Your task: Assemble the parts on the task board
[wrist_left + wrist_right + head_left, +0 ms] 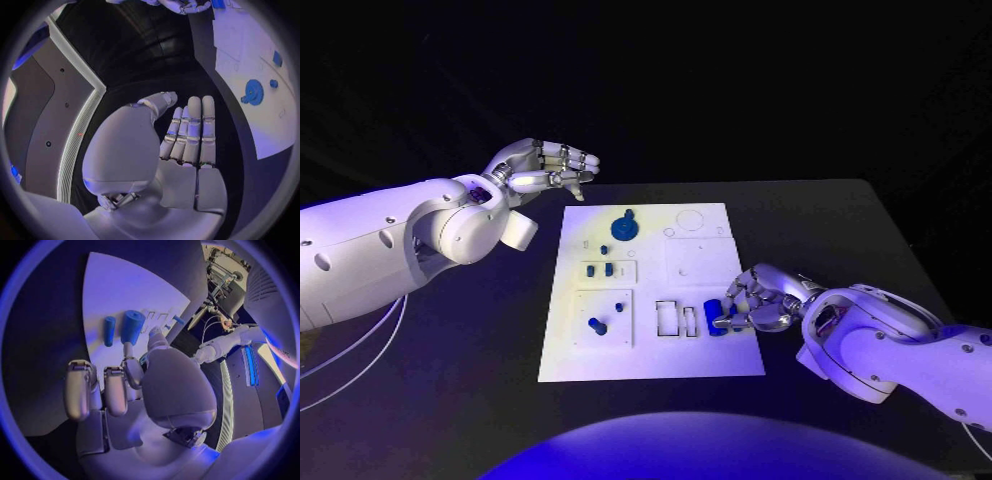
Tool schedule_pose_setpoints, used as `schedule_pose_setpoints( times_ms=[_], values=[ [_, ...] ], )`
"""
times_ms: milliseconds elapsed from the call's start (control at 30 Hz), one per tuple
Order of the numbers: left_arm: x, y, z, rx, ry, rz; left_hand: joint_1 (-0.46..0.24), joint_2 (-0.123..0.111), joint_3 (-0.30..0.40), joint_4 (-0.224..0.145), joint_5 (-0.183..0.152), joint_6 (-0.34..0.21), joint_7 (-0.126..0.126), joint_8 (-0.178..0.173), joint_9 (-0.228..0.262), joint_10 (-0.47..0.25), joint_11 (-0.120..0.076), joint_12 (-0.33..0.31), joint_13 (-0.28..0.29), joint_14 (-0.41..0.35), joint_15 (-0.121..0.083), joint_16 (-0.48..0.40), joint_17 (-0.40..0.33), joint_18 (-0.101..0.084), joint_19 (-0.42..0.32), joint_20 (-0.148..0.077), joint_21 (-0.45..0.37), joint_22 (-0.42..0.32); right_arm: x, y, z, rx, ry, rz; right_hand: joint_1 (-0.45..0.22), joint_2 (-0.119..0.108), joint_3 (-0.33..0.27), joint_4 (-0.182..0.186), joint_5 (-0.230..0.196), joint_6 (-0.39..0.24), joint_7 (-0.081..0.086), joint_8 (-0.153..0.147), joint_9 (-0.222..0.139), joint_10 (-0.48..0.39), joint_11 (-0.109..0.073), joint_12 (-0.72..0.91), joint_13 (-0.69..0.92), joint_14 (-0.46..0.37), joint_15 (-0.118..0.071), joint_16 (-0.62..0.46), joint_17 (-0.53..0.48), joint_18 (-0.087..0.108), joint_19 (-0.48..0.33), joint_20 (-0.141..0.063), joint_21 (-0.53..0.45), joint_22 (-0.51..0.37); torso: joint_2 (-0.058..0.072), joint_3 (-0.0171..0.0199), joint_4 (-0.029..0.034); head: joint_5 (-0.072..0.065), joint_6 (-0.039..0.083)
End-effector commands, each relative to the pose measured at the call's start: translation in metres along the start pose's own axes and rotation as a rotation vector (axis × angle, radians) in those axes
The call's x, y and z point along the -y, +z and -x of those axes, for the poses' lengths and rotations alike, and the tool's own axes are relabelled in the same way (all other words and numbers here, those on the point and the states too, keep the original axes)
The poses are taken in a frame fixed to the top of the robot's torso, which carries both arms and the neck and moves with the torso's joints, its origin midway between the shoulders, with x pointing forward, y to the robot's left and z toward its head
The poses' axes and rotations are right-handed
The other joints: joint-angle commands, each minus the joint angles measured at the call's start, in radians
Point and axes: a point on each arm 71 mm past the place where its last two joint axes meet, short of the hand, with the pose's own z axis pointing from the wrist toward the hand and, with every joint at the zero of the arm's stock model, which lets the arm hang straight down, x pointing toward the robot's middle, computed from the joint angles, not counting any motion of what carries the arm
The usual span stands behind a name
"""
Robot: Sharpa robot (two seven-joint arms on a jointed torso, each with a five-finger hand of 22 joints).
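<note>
— Right hand (759, 298) sits nearest in the head view, at the board's (653, 355) right edge. What is it doing?

— Its fingers are bent around a blue peg (714, 316) by the near right slots. I judge it is pinching that peg, though the contact is partly hidden.

— And the left hand (545, 167)?

— Raised off the far left corner of the board, well apart from the parts, fingers held out nearly straight, holding nothing. A blue disc (626, 226) lies flat on the far part of the board; small blue pieces (597, 270) stand in the left-hand blocks.

— Left wrist view?

— That hand (187, 140) shows fingers together and extended, nothing in them, over the dark table (144, 65). The disc (253, 92) lies on the board (275, 135) beside it.

— Right wrist view?

— There the hand (134, 372) has thumb and a finger meeting at the base of one peg (132, 326); a second peg (109, 330) lies just beside it on the board (119, 285).

— So which step?

— Picking up or seating a peg, I'd say. Next calls for keeping it square to its slot and pressing straight down; a tilted peg would likely jam.
</note>
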Motion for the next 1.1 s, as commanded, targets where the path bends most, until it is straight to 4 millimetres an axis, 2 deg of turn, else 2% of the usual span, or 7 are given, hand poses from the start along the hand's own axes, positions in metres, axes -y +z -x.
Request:
schedule_pose_setpoints(
  times_ms=[33, 300, 500, 733, 1100],
  values=[
    [0.001, 0.0, -0.002, -0.015, -0.004, -0.013, -0.012, -0.001, 0.003, -0.002, 0.001, -0.006, 0.024, -0.001, -0.002, -0.004, -0.001, 0.004, -0.001, -0.005, -0.001, -0.001, -0.001, 0.012, -0.005, 0.002, 0.004, 0.001, 0.001, 0.001, -0.001, 0.012, -0.033, -0.017, -0.01, -0.002, -0.007, 0.0, -0.002, 0.007, 0.002, 0.004, 0.001, 0.008, -0.002, 0.006, 0.001, 0.056, -0.008, 0.006, 0.019, -0.018, 0.054, -0.005, 0.004, 0.217, 0.0, -0.0014, 0.001, 0.004, 0.0],
    [0.001, 0.0, -0.002, -0.018, -0.005, -0.01, -0.012, -0.001, 0.003, -0.002, 0.001, -0.006, 0.024, -0.001, -0.002, -0.004, -0.001, 0.004, -0.001, -0.005, -0.001, -0.001, -0.001, 0.012, -0.005, 0.002, 0.004, 0.001, 0.002, 0.007, -0.002, 0.008, -0.074, -0.026, -0.013, -0.001, -0.008, 0.0, -0.002, 0.01, 0.001, 0.005, 0.003, 0.007, -0.002, 0.003, -0.001, 0.056, -0.008, 0.006, 0.019, -0.017, 0.053, -0.005, 0.002, 0.216, 0.001, -0.0004, -0.0009, 0.008, 0.0],
    [0.001, 0.0, -0.002, -0.017, -0.004, -0.009, -0.013, -0.001, 0.003, -0.002, 0.001, -0.008, 0.024, -0.001, -0.002, -0.006, -0.001, 0.006, -0.001, -0.005, -0.001, -0.001, -0.002, 0.012, -0.006, 0.002, 0.004, 0.001, 0.004, 0.01, -0.005, 0.005, -0.101, -0.053, -0.015, 0.002, -0.007, 0.0, -0.002, 0.011, 0.0, 0.005, 0.004, 0.006, -0.003, 0.002, -0.001, 0.055, -0.008, 0.005, 0.016, -0.017, 0.052, -0.006, 0.0, 0.216, 0.001, 0.0008, 0.0022, 0.009, 0.0],
    [0.001, 0.0, -0.002, -0.017, -0.004, -0.007, -0.013, -0.001, 0.003, -0.002, 0.001, -0.008, 0.024, -0.001, -0.002, -0.007, -0.001, 0.007, -0.001, -0.006, -0.001, 0.0, -0.002, 0.012, -0.006, 0.002, 0.004, 0.001, 0.003, 0.014, -0.011, -0.008, -0.122, -0.068, -0.016, 0.0, -0.009, 0.0, -0.002, 0.012, 0.0, 0.005, 0.005, 0.005, -0.003, 0.002, -0.001, 0.055, -0.009, 0.005, 0.016, -0.017, 0.052, -0.006, -0.001, 0.216, 0.0, 0.0003, 0.0007, 0.016, 0.0],
    [0.0, -0.001, -0.001, -0.016, -0.004, -0.005, -0.013, -0.001, 0.003, -0.002, 0.001, -0.008, 0.024, -0.001, -0.002, -0.007, -0.001, 0.007, -0.001, -0.006, -0.001, 0.0, -0.002, 0.012, -0.006, 0.002, 0.004, 0.001, 0.001, 0.018, -0.022, -0.041, -0.138, -0.075, -0.018, 0.0, -0.01, -0.001, -0.002, 0.015, -0.001, 0.007, 0.007, 0.007, -0.004, 0.004, 0.004, 0.056, -0.009, 0.006, 0.021, -0.017, 0.053, -0.006, 0.003, 0.216, 0.001, -0.0016, -0.0001, 0.018, 0.0]
  ],
)
